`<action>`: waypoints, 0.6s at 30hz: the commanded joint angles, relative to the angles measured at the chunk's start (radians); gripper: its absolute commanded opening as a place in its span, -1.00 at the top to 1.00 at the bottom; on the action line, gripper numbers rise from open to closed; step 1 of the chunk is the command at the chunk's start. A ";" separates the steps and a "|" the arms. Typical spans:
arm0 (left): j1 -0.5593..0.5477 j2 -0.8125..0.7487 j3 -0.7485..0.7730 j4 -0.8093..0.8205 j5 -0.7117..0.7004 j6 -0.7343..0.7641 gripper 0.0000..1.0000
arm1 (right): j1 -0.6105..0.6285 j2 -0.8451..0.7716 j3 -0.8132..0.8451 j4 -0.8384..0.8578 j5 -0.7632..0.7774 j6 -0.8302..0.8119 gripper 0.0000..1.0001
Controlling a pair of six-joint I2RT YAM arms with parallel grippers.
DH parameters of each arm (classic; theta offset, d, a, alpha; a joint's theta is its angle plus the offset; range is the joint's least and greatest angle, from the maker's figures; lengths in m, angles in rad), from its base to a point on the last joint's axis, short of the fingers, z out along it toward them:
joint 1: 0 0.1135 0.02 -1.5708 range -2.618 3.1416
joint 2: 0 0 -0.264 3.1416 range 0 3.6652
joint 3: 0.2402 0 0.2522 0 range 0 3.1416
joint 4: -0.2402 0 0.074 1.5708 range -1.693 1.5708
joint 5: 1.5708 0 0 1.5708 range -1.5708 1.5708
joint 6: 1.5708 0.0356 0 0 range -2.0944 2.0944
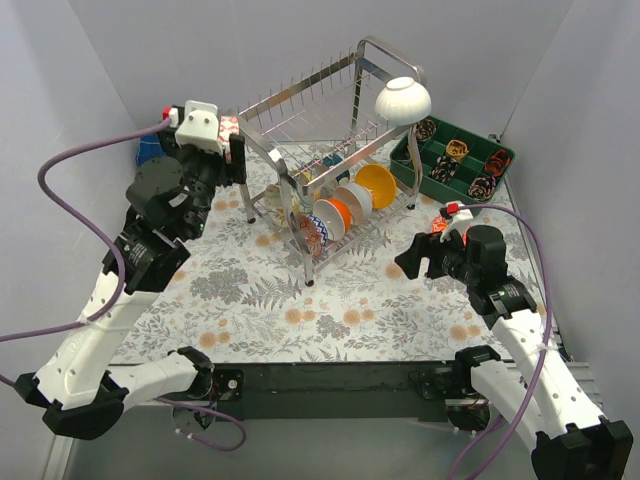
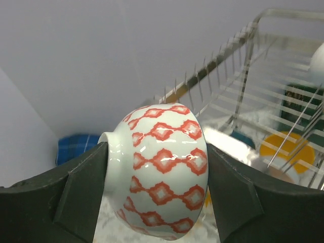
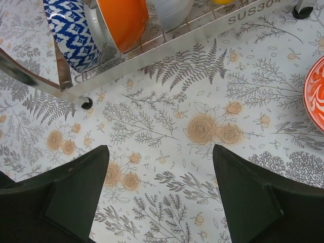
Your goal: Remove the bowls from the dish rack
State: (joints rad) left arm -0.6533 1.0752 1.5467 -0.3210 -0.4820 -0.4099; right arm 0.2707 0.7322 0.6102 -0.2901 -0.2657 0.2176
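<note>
Left gripper (image 2: pixel 158 202) clamped 1 red-and-white bowl (image 2: pixel 162 162) beside the dish rack (image 1: pixel 330 130). Right gripper (image 3: pixel 161 192) gaped wide, empty, over open tablecloth (image 3: pixel 202 126) at the rack's front edge. 4 bowls (image 1: pixel 355 198) lined its lower tier, 1 white bowl (image 1: pixel 403 100) on top.

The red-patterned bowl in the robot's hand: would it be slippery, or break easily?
Probably slippery: the red-patterned bowl has a glossy glaze, and the left gripper pinches it across its smooth curved outside. Likely rigid but breakable, since it looks ceramic. Set down on its side, it might roll.
</note>
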 commanded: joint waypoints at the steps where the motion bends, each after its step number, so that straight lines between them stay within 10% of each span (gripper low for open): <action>1: 0.003 -0.072 -0.136 -0.177 -0.136 -0.192 0.60 | 0.007 0.004 0.049 0.005 -0.032 -0.012 -0.82; 18: 0.015 -0.270 -0.627 -0.369 0.348 -0.795 0.60 | 0.010 0.075 -0.010 0.061 -0.197 0.028 -0.82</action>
State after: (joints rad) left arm -0.6434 0.8600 0.9962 -0.7338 -0.3382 -1.0409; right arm 0.2707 0.8021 0.6128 -0.2882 -0.3717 0.2253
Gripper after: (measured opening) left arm 0.697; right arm 0.911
